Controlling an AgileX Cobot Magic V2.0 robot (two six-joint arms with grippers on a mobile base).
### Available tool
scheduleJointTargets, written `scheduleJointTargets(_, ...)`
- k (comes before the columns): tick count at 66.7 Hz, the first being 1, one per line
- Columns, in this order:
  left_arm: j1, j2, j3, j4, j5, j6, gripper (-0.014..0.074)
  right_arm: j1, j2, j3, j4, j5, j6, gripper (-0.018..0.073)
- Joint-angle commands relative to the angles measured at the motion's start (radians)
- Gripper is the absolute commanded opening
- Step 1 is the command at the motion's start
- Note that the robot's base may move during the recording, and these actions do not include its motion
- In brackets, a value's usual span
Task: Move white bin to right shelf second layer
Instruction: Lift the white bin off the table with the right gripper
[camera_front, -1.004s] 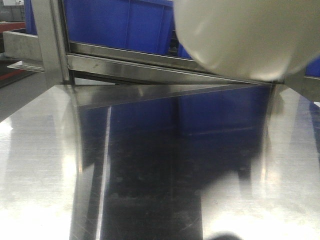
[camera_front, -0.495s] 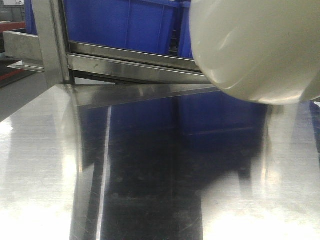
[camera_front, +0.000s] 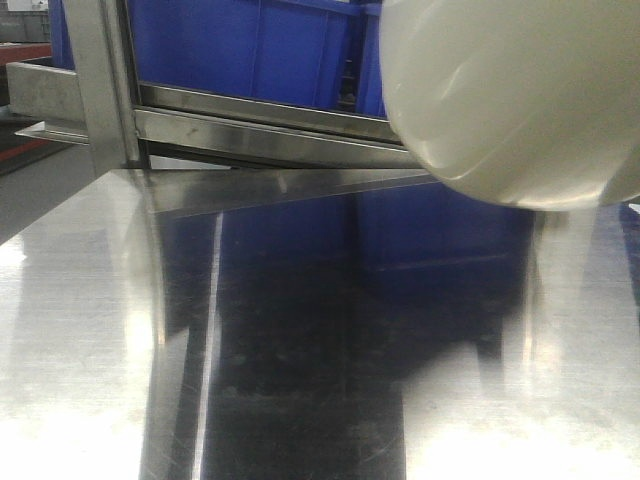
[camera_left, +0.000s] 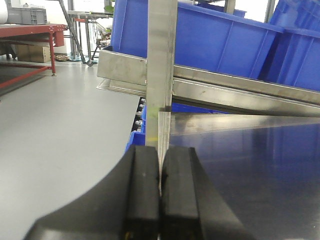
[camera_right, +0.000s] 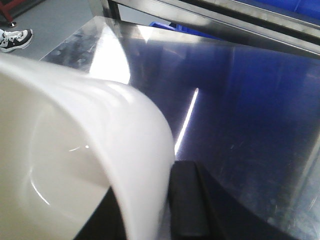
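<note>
here, right gripper (camera_right: 146, 211) clamps the smooth, rounded white bin (camera_front: 510, 100); left gripper (camera_left: 160, 200) fully closed.

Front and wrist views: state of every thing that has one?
Cream-white smooth plastic bin: tilted, held above the mirror-like steel tabletop by its wall.
Right hand: shut on the bin's wall.
Left hand: shut, empty.
Rectangular blue plastic bins: resting on the sloped steel rack level.
</note>
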Motion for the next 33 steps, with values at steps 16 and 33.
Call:
scheduleJointTargets(16, -0.006, -0.003, 0.037, -0.009, -0.086, -0.010, 0.0085, -0.005, -0.008, -0.031, 0.000, -0.107, -0.001, 0.0055)
scheduleJointTargets(33, -0.006, -0.003, 0.037, -0.009, -0.086, -0.010, 0.0085, -0.005, -0.008, -0.031, 0.000, -0.107, -0.001, 0.0055)
